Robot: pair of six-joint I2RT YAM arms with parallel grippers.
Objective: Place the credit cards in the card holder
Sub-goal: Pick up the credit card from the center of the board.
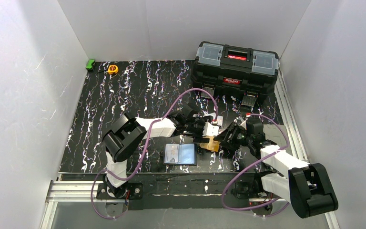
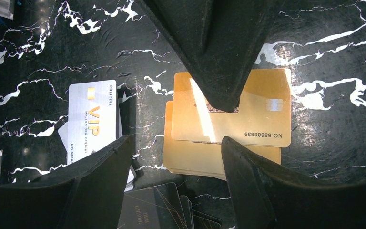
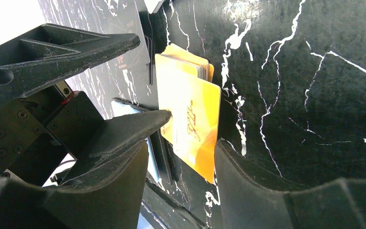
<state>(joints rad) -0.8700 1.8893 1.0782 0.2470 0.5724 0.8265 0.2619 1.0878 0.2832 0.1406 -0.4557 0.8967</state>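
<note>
A stack of orange-yellow credit cards (image 2: 228, 124) lies on the black marbled table, the top card slid askew. It also shows in the top view (image 1: 213, 143) and in the right wrist view (image 3: 193, 121). A silver VIP card (image 2: 93, 121) lies to its left, with dark cards (image 2: 157, 207) below. The card holder (image 1: 180, 154) lies open, bluish sleeves up, just left of the cards. My left gripper (image 2: 177, 140) is open and hovers low over the stack's edge. My right gripper (image 3: 178, 152) is open, with one fingertip (image 2: 221, 95) resting on the top orange card.
A large black toolbox (image 1: 236, 67) stands at the back right. A yellow tape measure (image 1: 112, 69) and a green object (image 1: 90, 64) lie at the back left. White walls close in three sides. Purple cables loop over both arms.
</note>
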